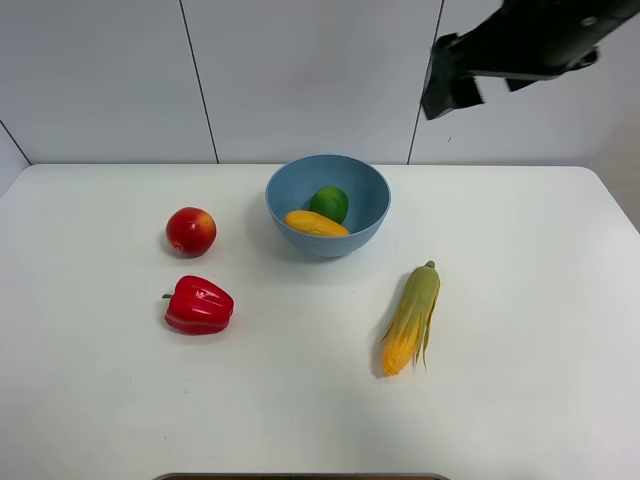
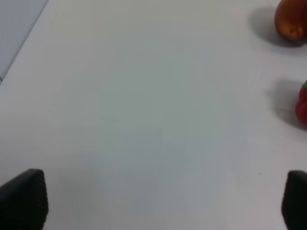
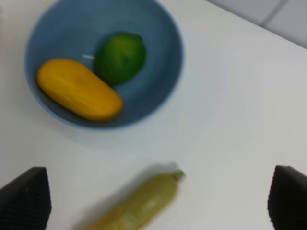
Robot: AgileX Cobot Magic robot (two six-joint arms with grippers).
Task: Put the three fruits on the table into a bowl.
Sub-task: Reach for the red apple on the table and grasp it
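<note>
**deskside_dan:** Plain white tabletop, grey wall panels behind, that's the whole room from where I'm standing. The lime and mango are lying in the blue bowl, touching each other. The apple sits out on the tabletop, well off to the left arm's side of the bowl, with the bell pepper close by it. The corn cob is over on the other side.

**looker_on:** So the apple's the last one. Which arm?

**deskside_dan:** Left, I'd say. The left pincer is spread wide with nothing in it, over bare tabletop, and the apple only just shows at the edge of its camera. The right pincer is released too, empty, up high looking down on the bowl.

**looker_on:** Tips for the grab?

**deskside_dan:** Centre over the apple first, come straight down, and straddle its widest part. It's round and glossy, so I reckon it rolls if one finger touches early. Keep clear of the pepper, same red, easy mix-up. Then lift above the rim and let go low over the free patch of bowl, not on top of the mango. The right arm should keep out of the way.
</note>
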